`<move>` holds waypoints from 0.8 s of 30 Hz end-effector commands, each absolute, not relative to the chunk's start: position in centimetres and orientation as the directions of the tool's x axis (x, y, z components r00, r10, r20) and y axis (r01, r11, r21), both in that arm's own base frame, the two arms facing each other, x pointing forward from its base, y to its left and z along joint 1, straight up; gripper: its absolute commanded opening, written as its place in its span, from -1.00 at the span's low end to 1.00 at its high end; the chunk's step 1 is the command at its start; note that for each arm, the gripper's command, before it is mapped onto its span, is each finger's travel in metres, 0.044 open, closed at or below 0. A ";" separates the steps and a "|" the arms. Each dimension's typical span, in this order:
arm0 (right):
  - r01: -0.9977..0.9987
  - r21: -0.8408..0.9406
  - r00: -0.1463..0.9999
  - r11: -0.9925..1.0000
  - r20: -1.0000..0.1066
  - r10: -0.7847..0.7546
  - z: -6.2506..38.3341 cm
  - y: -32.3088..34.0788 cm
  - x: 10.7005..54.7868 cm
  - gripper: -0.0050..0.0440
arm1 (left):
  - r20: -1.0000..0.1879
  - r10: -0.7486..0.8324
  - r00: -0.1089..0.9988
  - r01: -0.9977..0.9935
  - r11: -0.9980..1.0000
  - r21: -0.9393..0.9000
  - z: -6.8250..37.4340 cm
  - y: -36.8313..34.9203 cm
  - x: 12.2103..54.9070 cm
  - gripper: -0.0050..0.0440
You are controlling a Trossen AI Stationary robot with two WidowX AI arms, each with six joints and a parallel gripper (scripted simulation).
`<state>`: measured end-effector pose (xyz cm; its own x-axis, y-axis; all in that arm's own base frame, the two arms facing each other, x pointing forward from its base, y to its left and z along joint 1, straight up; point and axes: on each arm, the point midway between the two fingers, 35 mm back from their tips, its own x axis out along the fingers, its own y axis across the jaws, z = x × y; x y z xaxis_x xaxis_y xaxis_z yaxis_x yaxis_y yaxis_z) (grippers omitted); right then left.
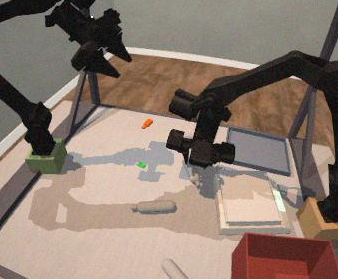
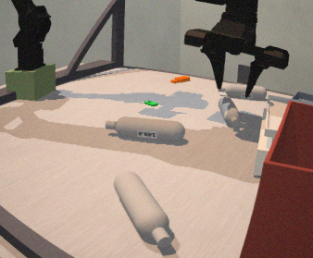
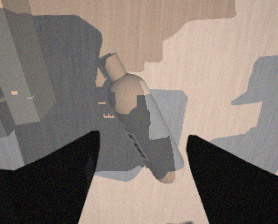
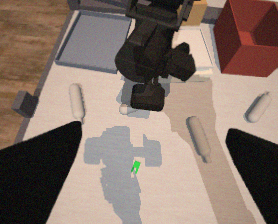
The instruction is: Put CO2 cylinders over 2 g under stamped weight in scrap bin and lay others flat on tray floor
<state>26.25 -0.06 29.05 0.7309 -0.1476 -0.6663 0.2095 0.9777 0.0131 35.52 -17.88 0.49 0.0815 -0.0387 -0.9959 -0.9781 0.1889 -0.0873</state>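
One cylinder point(image 1: 195, 180) point(image 2: 230, 112) point(image 3: 131, 97) point(image 4: 123, 109) lies below my left gripper point(image 2: 234, 92) point(image 3: 144, 140), which is part open with nothing held. A labelled cylinder point(image 1: 155, 206) point(image 2: 160, 124) point(image 4: 199, 137) lies mid-table. Another cylinder point(image 1: 174, 269) point(image 2: 142, 206) point(image 4: 258, 107) lies near the bin. A fourth cylinder point(image 2: 253, 92) point(image 4: 76, 100) lies toward the tray side, hidden in the top view. The scale point(image 1: 253, 201) point(image 4: 195, 47) and tray point(image 1: 263, 151) point(image 4: 97, 40) show nothing on them. The red bin point(image 1: 283, 251) point(image 2: 294, 200) point(image 4: 237, 42) is partly in view. My right gripper point(image 1: 124, 68) point(image 4: 155, 131) is open, empty and high.
A green piece point(image 1: 141, 165) point(image 2: 151, 103) point(image 4: 136, 166) and an orange piece point(image 1: 147, 124) point(image 2: 181, 79) lie on the table. The scale stands between the tray and the bin. The left arm's base block point(image 1: 323, 221) is beside the scale; the right arm's green block point(image 1: 46, 157) point(image 2: 31, 81) is opposite.
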 end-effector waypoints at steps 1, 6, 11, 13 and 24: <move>0.222 0.009 0.720 0.975 -0.676 -0.158 29.9 -0.1 25.8 1.00 | -0.997 -0.032 0.065 -0.997 -0.040 -0.064 0.9 -17.8 36.2 0.24; 0.224 0.007 0.716 0.975 -0.680 -0.160 29.8 -0.1 25.7 1.00 | -0.999 -0.020 0.038 -0.974 -0.224 -0.032 0.6 -17.6 36.3 0.24; 0.222 0.008 0.718 0.975 -0.678 -0.158 29.9 -0.1 25.6 1.00 | -1.000 -0.014 0.025 -0.948 -0.316 -0.020 0.5 -17.6 36.4 0.24; 0.222 0.008 0.718 0.975 -0.678 -0.158 29.9 -0.1 25.6 1.00 | -1.000 -0.013 0.024 -0.946 -0.323 -0.019 0.5 -17.6 36.3 0.24; 0.221 0.005 0.713 0.975 -0.683 -0.158 29.6 -0.2 25.5 1.00 | -1.000 -0.005 0.007 -0.943 -0.332 -0.005 -1.1 -17.3 35.7 0.24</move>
<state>25.57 -0.17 29.07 0.7033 -0.1589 -0.6929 0.2205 0.9754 0.0001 35.70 -17.34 -0.75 0.0061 -0.0019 -1.0000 -0.9466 -0.3225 -0.0052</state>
